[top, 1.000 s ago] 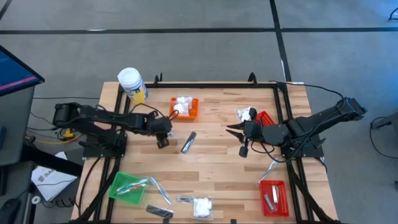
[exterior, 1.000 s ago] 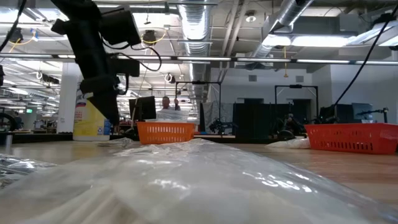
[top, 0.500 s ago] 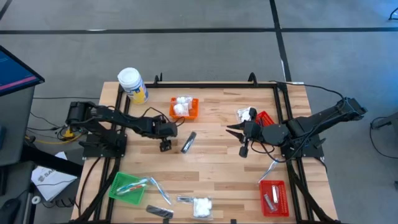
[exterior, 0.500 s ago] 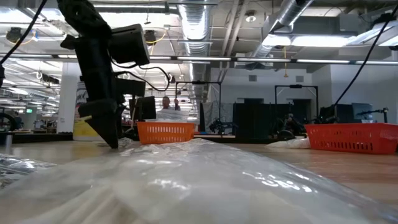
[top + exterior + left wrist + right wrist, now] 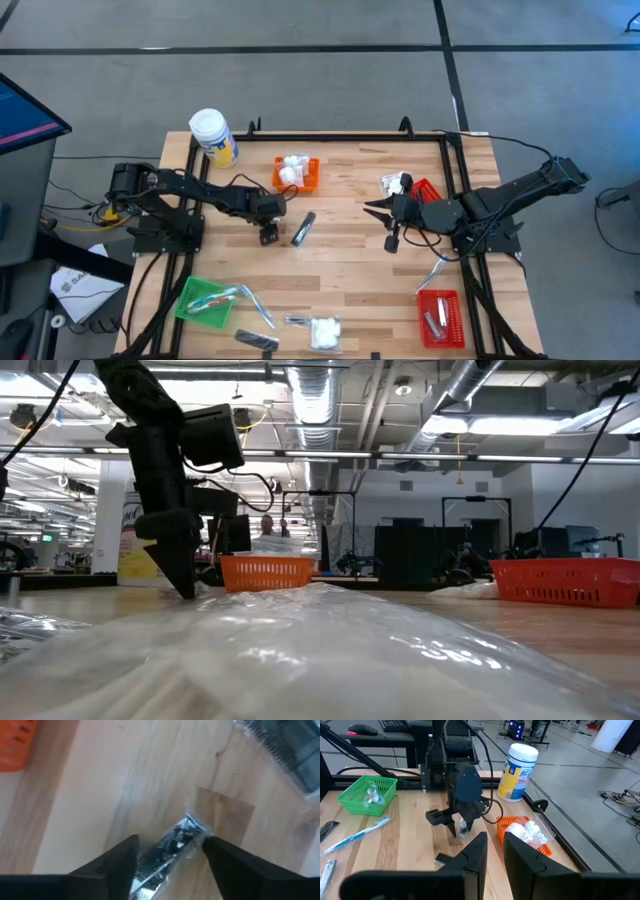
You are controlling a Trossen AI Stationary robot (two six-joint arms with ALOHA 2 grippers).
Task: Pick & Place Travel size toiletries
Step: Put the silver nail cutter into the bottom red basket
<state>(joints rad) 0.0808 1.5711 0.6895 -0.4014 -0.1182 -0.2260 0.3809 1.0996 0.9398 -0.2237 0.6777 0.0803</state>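
A slim dark and silvery sachet (image 5: 167, 851) in clear wrap lies on the wooden table (image 5: 350, 265), left of centre. My left gripper (image 5: 268, 234) points steeply down over it, fingertips at the table top (image 5: 185, 585), one finger on either side of it (image 5: 170, 845). A second dark sachet (image 5: 303, 228) lies just to its right. White packets fill the orange basket (image 5: 296, 173). More toiletries lie by the near edge (image 5: 322, 330). My right gripper (image 5: 372, 207) hovers right of centre, slightly open and holding nothing (image 5: 496, 842). My left gripper straddles the sachet from above. One finger (image 5: 122, 862) stands close to its side and the other (image 5: 220, 857) close to its clear-wrap end (image 5: 196, 826). I cannot tell whether either finger touches it. The sachet lies flat on the table, slanting across the gap.
A white-lidded jar (image 5: 212, 135) stands at the far left corner. A green basket (image 5: 208, 300) sits near left, with red baskets at near right (image 5: 440, 318) and at the right (image 5: 427, 190). A clear-wrapped item (image 5: 320, 650) fills the low view's foreground.
My left gripper has sunk from above the table until its fingertips stand at the table top, tipping to point more steeply down. It has also shifted slightly toward the table's right edge. My right arm has kept still.
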